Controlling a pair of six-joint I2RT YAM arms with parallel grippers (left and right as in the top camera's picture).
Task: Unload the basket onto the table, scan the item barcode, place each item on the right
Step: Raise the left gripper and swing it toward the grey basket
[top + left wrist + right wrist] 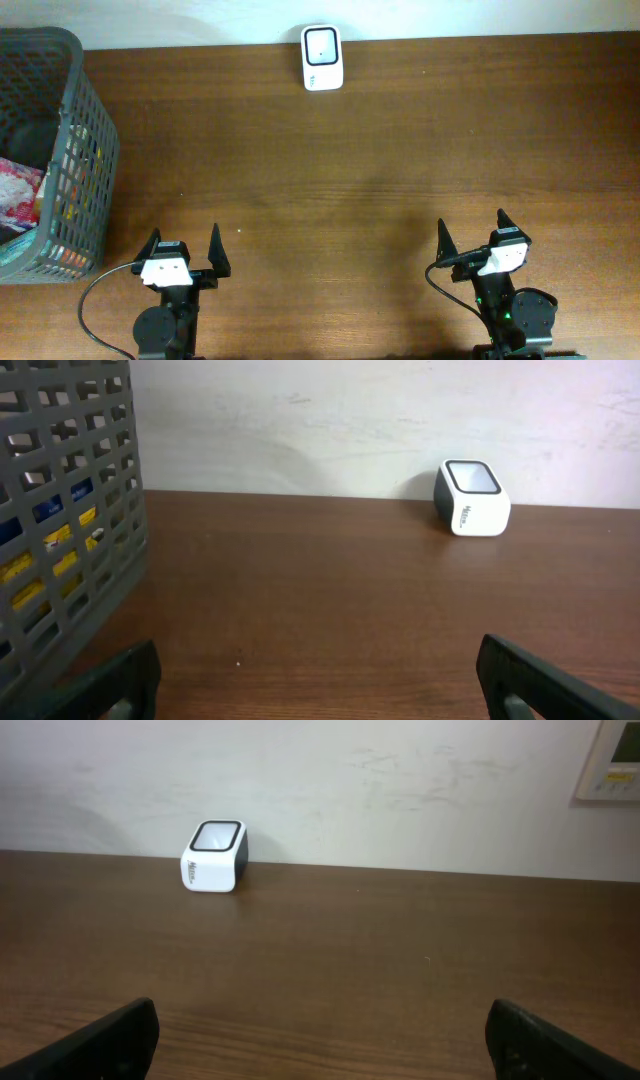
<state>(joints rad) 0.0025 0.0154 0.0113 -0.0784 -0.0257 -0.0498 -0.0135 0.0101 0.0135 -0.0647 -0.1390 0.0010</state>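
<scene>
Brown wooden table meets a white wall; a pale panel is mounted there.

Brightness: you have even, warm indoor light in all three views, nothing dim.
Glare: the scanner window carries a pale sheen; the table just in front of the scanner shines only dully.
Shadows: a soft grey patch lies on the wall left of the scanner, and a faint darker band on the table well in front of it.
Focus: the scanner looks fairly crisp to you; the fingers, far nearer your lens than the scanner, are blurred and black.
</scene>
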